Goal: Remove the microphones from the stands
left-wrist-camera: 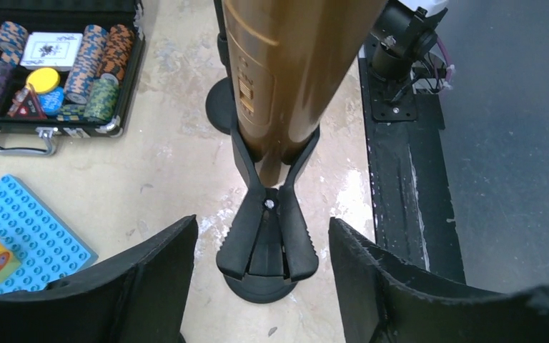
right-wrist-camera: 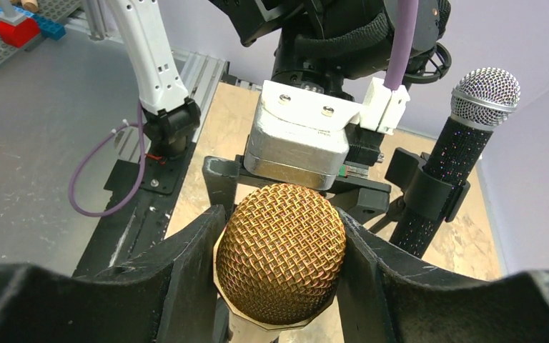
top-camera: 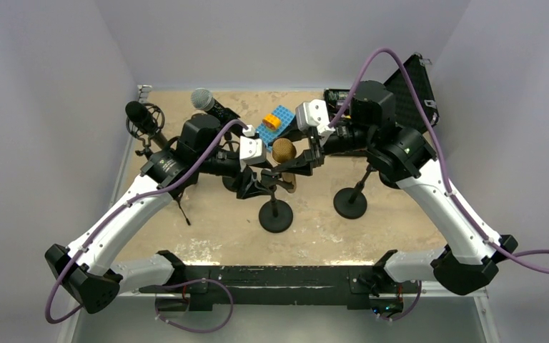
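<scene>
Fingers [left-wrist-camera: 150, 286] of my left hand [left-wrist-camera: 261, 246]: spread, standing either side of the clip's [left-wrist-camera: 266, 239] squeeze levers and touching neither.

Right hand [right-wrist-camera: 279, 225]: pinching the gold mesh head of the microphone [left-wrist-camera: 286, 71] from both sides.

Microphone: sitting in the clip's fork, on the stand [top-camera: 276, 216] near the middle of the table [left-wrist-camera: 171, 164]; not yet freed.

Neighbour: a silver-headed microphone [right-wrist-camera: 465, 143] is standing in its own clip just beside my left arm.

Risks, as I am judging them:
- If I am pulling up before the levers are squeezed, the whole stand is likely lifting or tipping with the microphone.
- The round mesh is offering a poor grip and may be slipping.
- A sideways swing could be knocking the neighbour over.
</scene>
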`<state>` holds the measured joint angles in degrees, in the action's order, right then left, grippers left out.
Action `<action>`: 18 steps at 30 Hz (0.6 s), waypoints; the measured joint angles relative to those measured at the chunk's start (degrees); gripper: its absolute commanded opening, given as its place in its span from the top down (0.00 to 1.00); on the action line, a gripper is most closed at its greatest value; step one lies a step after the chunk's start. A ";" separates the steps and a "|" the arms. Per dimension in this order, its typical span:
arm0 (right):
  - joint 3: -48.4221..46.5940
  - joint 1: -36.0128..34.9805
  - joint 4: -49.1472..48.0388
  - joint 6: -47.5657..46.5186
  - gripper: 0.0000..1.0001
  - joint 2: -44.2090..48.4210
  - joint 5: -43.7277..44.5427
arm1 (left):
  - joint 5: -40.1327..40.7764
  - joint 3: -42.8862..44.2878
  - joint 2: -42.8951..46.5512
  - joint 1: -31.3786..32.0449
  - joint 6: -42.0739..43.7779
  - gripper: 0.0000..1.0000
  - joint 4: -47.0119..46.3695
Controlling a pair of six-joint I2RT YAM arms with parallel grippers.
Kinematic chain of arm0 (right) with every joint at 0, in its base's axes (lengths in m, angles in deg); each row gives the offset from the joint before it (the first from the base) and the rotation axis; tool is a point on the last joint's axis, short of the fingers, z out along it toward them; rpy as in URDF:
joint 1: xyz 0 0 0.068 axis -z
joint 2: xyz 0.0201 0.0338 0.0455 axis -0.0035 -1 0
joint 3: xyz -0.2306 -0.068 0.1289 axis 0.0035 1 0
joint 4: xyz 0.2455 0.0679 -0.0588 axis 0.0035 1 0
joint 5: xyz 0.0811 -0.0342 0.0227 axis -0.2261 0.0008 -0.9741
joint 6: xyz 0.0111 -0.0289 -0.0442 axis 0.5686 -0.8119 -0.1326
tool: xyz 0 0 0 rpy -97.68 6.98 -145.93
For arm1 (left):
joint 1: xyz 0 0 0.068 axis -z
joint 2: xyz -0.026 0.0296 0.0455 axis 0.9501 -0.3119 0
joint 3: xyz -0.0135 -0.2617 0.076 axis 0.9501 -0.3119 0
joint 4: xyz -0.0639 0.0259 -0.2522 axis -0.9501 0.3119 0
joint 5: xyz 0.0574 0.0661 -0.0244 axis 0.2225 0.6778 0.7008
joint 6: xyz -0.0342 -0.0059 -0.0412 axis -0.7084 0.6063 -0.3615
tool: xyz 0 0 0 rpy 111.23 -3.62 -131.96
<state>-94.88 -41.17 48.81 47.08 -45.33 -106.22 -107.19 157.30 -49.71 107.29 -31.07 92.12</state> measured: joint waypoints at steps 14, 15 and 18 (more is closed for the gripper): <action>1.46 0.04 -1.97 -0.35 0.93 1.81 0.15 | 0.20 0.46 -1.01 0.61 0.68 1.00 -1.40; 1.46 0.04 -2.21 -0.33 0.93 2.05 0.15 | 0.20 0.46 -1.01 0.61 0.81 1.00 -1.33; 1.18 0.04 -2.60 -0.13 0.94 2.60 0.20 | 0.20 0.46 -1.01 0.61 1.49 1.00 -1.27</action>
<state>-93.70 -41.13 46.21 46.95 -42.73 -106.03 -107.00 157.75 -50.71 107.90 -29.58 90.85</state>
